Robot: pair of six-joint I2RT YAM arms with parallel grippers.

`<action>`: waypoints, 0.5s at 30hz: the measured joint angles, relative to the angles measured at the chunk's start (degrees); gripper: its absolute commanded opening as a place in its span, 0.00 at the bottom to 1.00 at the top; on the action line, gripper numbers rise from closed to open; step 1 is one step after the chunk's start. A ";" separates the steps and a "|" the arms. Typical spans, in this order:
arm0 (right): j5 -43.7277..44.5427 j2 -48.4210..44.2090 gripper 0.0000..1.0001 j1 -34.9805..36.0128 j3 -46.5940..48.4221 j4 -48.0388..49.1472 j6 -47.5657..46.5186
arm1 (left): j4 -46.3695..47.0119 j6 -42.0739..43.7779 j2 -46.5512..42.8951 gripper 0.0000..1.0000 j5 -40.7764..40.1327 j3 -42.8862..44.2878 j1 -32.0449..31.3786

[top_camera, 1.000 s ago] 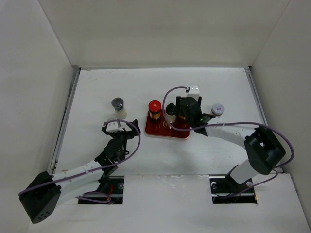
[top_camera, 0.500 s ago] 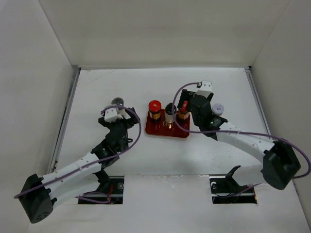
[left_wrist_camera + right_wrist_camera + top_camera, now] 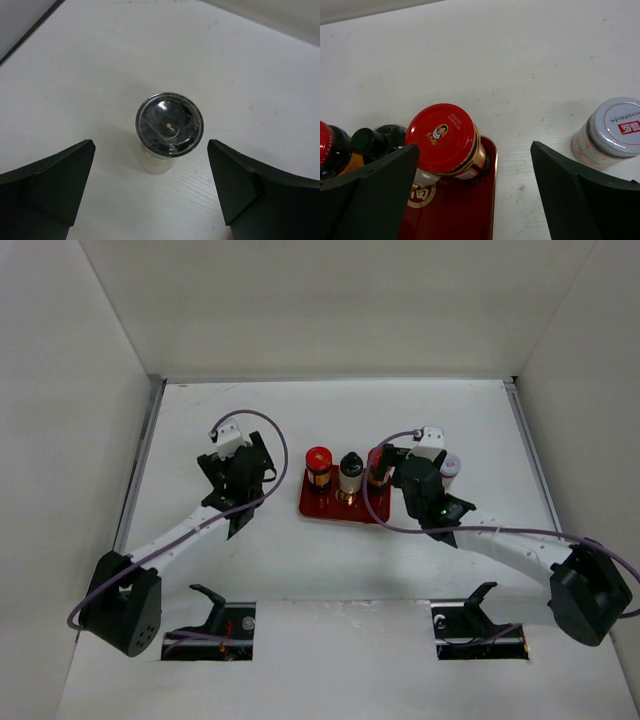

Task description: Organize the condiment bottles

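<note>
A red tray (image 3: 345, 508) holds a red-capped bottle (image 3: 318, 466), a black-capped pale bottle (image 3: 351, 471) and a second red-capped bottle (image 3: 377, 466). In the right wrist view this second bottle (image 3: 442, 140) stands on the tray's right end (image 3: 470, 210). A grey-capped whitish bottle (image 3: 615, 131) stands on the table to its right (image 3: 450, 466). My right gripper (image 3: 475, 167) is open and empty above the gap between those two (image 3: 405, 470). My left gripper (image 3: 151, 152) is open, and a dark-capped pale bottle (image 3: 169, 126) stands just ahead of its fingers. In the top view the left gripper (image 3: 240, 468) hides that bottle.
White walls close the table on the left, far and right sides. The left wall's metal edge strip (image 3: 140, 475) runs close to the left arm. Both arm bases sit at the near edge.
My left gripper has moved away from me and now sits over the dark-capped bottle. My right gripper has drawn back to the right, off the red-capped bottle, which stays on the tray.
</note>
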 measured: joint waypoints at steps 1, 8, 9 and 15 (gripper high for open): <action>-0.33 -0.26 1.00 -0.17 -0.35 0.39 0.00 | -0.15 -0.15 1.20 1.00 0.66 0.09 0.85; -2.27 -0.55 1.00 -0.74 -0.83 3.08 0.00 | 0.68 -0.50 8.09 1.00 6.38 3.45 5.18; -2.36 -0.33 1.00 -0.74 -0.83 3.34 0.00 | 0.98 -0.55 8.70 1.00 7.13 3.85 5.77; -2.73 1.53 1.00 -0.72 -0.81 4.31 -0.02 | 2.80 -0.90 12.92 0.85 9.35 5.79 8.72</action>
